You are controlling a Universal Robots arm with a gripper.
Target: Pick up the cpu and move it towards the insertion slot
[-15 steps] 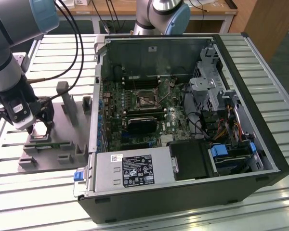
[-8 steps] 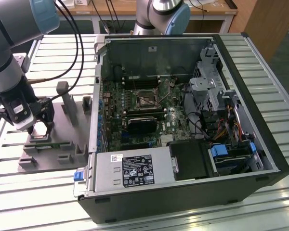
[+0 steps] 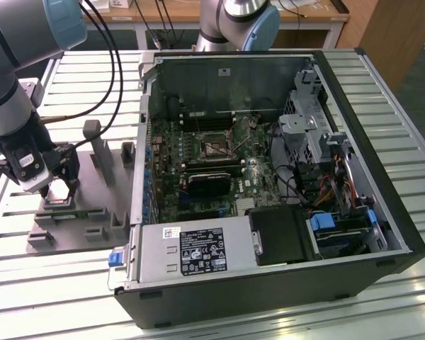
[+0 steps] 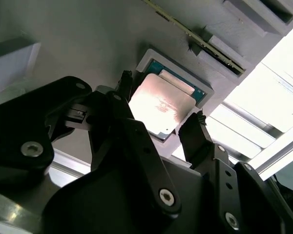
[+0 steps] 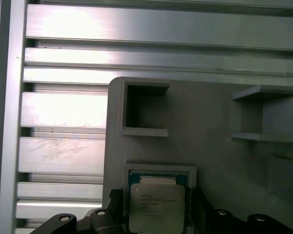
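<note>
**Item:** cpu (image 4: 158,102). Flat square chip with a shiny metal top and a thin green rim.

**Handling (judged):** Light, rigid and thin. The polished top looks slippery, and the corners and underside are probably fragile. It suits a gentle pinch on 2 opposite side edges, kept level, with no pressure on the top face.

**Location:** The chip lies at 1 shallow square recess (image 5: 161,168) of the grey tray (image 3: 92,188), on the side of the tray away from the computer case (image 3: 382,142). Whether it sits fully down in that recess or is raised a little cannot be told.

**End effector:** The gripper (image 4: 160,101) hangs directly over the same recess of the tray. Its 2 black fingers (image 4: 195,134) reach down on opposite sides of the chip, so the chip sits between the tips. The jaws stand partly open, slightly wider than the chip. The first wrist view shows a thin dark gap on each side, so the gripper appears to hold nothing. In the second wrist view the tips are just beside the chip's edges, and light contact cannot be ruled out.

**Destination:** insertion slot (image 3: 216,145). It has a silvery frame and a dark centre, and sits on the board inside the computer case. The case stands just beside the tray, on the exterior view's right. The slot is well apart from the tray's recess.

**Status (judged):** Grasping step; the chip is not yet carried off the tray.
</note>
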